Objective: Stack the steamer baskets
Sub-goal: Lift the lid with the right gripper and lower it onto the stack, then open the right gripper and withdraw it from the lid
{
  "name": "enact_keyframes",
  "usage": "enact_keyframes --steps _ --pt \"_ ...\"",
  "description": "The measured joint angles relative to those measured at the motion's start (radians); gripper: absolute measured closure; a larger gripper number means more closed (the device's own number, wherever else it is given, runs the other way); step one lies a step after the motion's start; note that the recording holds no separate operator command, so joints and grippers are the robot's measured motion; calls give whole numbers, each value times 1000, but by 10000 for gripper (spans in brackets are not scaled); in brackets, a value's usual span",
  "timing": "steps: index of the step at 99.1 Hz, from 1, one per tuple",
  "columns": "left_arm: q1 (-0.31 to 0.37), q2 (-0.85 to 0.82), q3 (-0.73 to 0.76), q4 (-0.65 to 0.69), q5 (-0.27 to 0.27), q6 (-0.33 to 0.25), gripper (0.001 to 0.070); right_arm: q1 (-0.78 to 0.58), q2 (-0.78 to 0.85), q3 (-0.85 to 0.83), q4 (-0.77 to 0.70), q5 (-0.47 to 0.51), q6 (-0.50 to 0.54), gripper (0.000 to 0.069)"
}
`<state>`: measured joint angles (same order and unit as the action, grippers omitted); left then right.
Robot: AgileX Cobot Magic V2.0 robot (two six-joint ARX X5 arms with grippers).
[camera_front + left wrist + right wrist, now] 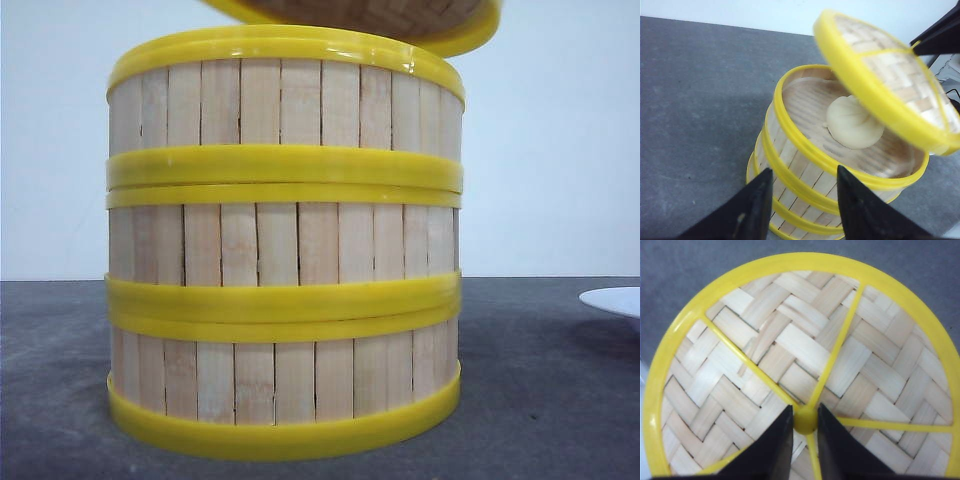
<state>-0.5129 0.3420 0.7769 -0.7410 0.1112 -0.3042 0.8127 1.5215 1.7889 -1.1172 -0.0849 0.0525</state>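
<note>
The steamer baskets (pixel 285 250) have walls of pale vertical wooden slats edged by glossy yellow bands, and the bun (pixel 854 122) in the top one is creamy off-white. The lid (pixel 805 365) is woven in a pale herringbone of bamboo strips under a bright yellow rim, spokes and centre knob. The table (pixel 540 380) is mottled dark grey, the plate (pixel 615 300) white, and the gripper fingers (pixel 775 450) black.
</note>
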Motion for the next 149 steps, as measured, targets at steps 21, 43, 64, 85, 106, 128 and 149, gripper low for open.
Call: enact_keyframes --steps 21,43,64,85,106,128,149 --pt "0 0 0 -2 0 -3 479 31 49 2 0 22 0 637" --pt "0 0 0 -4 0 -3 479 46 77 10 -8 37 -2 637" --pt "0 0 0 -4 0 -7 479 45 109 14 -8 39 -4 637" --pt "0 0 0 -4 0 -12 479 45 130 14 -11 39 -5 637" --pt "0 0 0 -4 0 -13 479 45 130 14 -20 39 -11 637" --pt "0 0 0 -5 0 -14 479 45 130 14 -30 37 -14 485" --pt "0 0 0 -5 0 -14 479 44 130 22 -6 37 -18 363"
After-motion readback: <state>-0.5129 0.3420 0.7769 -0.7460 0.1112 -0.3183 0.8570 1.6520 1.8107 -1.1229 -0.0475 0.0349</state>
